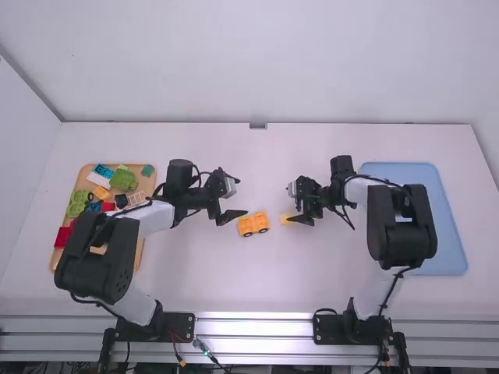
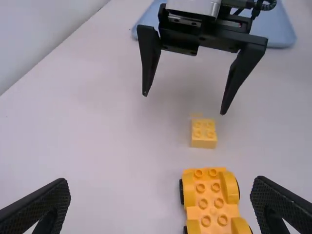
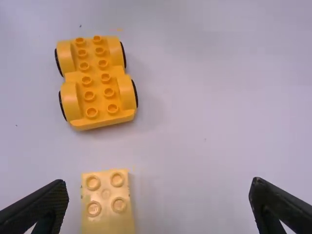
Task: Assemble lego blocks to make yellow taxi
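Note:
The yellow car base with black wheels (image 1: 253, 225) stands flat on the table, studs up, between the two grippers. A small pale yellow brick (image 1: 285, 219) lies just right of it, apart from it. My left gripper (image 1: 242, 196) is open above the base's left side; in its wrist view, the base (image 2: 210, 200) is between the fingers of the open left gripper (image 2: 161, 187), nearer one. The right gripper (image 1: 289, 204) is open around the area of the small brick; its wrist view has the brick (image 3: 106, 204) between the spread fingers of the right gripper (image 3: 158, 186), holding nothing.
At the far left, a wooden tray (image 1: 143, 253) carries green, red, blue and other blocks, partly under the left arm. A blue tray (image 1: 448, 234) lies at the right, partly under the right arm. The two grippers face each other closely.

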You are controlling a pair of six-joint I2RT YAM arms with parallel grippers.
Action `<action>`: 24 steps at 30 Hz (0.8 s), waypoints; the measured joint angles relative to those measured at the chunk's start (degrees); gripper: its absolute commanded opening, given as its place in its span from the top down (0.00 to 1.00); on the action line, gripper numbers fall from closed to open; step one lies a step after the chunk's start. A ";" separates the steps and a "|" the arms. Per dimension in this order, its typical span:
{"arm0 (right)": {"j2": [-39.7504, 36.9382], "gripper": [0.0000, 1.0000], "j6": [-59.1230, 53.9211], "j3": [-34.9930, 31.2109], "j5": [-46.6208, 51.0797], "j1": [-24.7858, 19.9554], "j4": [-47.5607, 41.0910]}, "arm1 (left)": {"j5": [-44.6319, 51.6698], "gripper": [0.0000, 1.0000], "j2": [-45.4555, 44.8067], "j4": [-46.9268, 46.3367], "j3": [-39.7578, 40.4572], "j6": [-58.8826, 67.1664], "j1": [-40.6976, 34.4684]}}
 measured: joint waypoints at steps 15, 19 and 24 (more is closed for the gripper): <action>9.05 0.47 -2.45 -0.33 -2.51 -0.04 -1.07 | 4.11 0.01 6.34 4.26 -0.28 -1.16 0.00; 9.05 0.54 -2.91 -0.17 -2.62 -0.04 -0.92 | 4.13 0.01 6.36 5.60 -0.28 -2.89 0.00; 9.05 0.66 -3.50 -0.17 -2.58 -0.04 -1.03 | 4.13 0.01 6.36 5.84 -0.28 -4.11 0.00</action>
